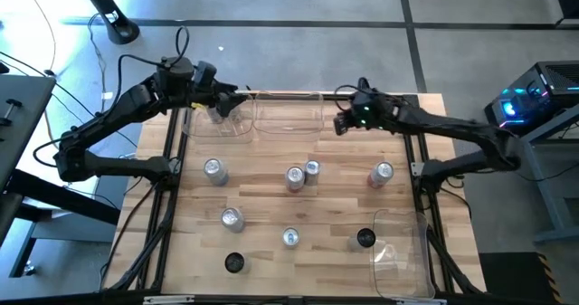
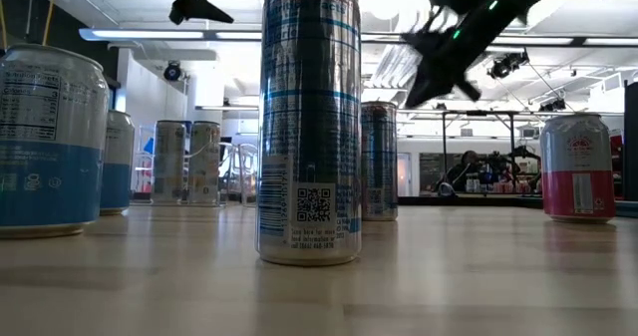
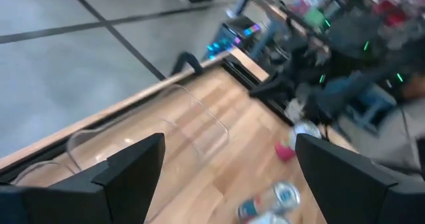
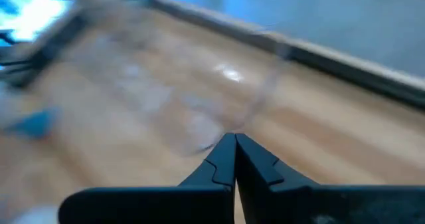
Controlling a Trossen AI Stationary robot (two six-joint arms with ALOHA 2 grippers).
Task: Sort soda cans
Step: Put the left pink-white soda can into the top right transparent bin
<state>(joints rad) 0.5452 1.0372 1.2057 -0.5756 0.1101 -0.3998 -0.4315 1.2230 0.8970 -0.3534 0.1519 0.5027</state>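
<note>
Several soda cans stand upright on the wooden table: silver ones (image 1: 213, 169) (image 1: 295, 176) (image 1: 232, 217), a silver and pink one (image 1: 382, 173) and two dark-topped ones (image 1: 365, 239) (image 1: 234, 262). One more silver can (image 1: 217, 113) seems to stand inside the far left clear bin (image 1: 237, 128). My left gripper (image 1: 233, 95) (image 3: 229, 151) hovers open over that bin, with nothing between its fingers. My right gripper (image 1: 342, 122) (image 4: 234, 144) hangs shut and empty just to the right of the far middle bin (image 1: 288, 115).
A third clear bin (image 1: 398, 251) lies at the near right corner, next to a dark-topped can. In the low view a tall silver and blue can (image 2: 309, 122) stands close in front and blocks the middle of the table. Bare wood shows between the can rows.
</note>
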